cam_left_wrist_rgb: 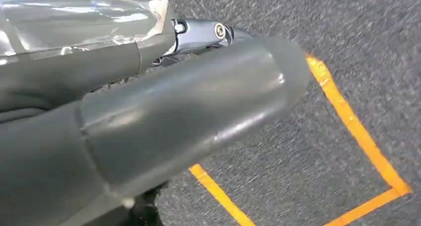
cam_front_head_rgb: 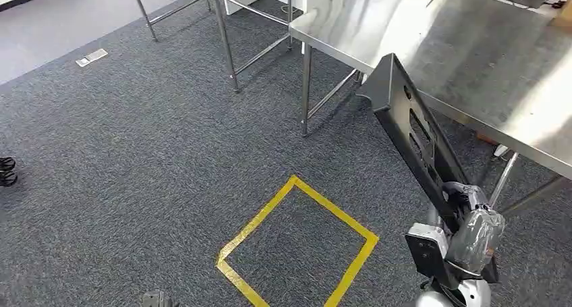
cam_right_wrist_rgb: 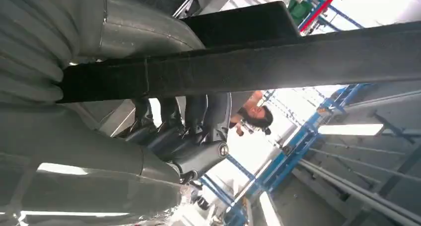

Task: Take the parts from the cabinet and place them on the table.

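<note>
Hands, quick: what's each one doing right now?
Left hand: close to the lens above the carpet; open or closed cannot be told.
Right hand: holding the long black part, raised toward the steel table.

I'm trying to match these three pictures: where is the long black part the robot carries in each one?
Head view: long black part at the right, slanting up from the right robot hand.
Left wrist view: not in it.
Right wrist view: dark bar across the top.
Shared landmark: the right robot hand.

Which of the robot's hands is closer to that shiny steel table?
Right. The right hand grips the long black part just below the steel table's near edge. The left hand hangs low over the carpet by the yellow tape square, farther away.
</note>
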